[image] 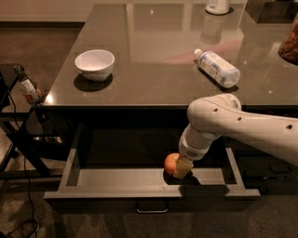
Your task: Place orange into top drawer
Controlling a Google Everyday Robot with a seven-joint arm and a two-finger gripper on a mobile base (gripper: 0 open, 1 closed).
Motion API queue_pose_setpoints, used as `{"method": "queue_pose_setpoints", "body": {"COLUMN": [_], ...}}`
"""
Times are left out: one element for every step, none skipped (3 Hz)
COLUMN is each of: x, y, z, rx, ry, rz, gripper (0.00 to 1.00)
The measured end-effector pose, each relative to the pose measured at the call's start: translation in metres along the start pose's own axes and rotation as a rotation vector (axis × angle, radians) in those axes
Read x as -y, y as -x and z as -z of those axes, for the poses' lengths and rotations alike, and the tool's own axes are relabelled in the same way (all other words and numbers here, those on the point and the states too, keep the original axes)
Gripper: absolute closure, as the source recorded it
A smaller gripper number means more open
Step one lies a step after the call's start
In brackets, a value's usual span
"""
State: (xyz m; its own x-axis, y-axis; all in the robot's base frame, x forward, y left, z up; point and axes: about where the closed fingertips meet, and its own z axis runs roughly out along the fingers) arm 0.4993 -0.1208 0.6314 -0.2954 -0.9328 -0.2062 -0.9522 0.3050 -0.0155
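Gripper (179,168) is reaching down into the top drawer (116,192), a bit right of the drawer's centre as seen by the cam, w/ its tan tip touching the orange (170,162). Can't tell whether the jaws are pinching the fruit or standing spread, as the wrist & the orange are covering them. Orange is sitting inside the drawer's dark hollow, just behind the front panel. White arm (247,128) is coming in over the drawer's right side wall.

Drawer is standing pulled out, w/ its loop handle (152,209) hanging at the front panel's centre.

Above the drawer, a dark glossy tabletop (153,74) is reflecting room light. On it, above the drawer's left half, a white bowl (94,64) is sitting upright. Above the right half, a clear plastic bottle (217,68) is lying on its side. Well beyond the drawer, at the tabletop's far edge, a white container (218,5) is showing only in part.

Left of the drawer, a dark metal stand (21,139) is carrying a small bottle (27,87), and brownish floor (42,42) is running past it.
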Motion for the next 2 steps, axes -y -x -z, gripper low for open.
{"method": "queue_pose_setpoints", "body": {"x": [0.0, 0.0], "y": [0.0, 0.0], "z": [0.0, 0.0], "rx": [0.0, 0.0], "ry": [0.0, 0.0], "rz": [0.0, 0.0], "gripper": [0.34, 0.11]}}
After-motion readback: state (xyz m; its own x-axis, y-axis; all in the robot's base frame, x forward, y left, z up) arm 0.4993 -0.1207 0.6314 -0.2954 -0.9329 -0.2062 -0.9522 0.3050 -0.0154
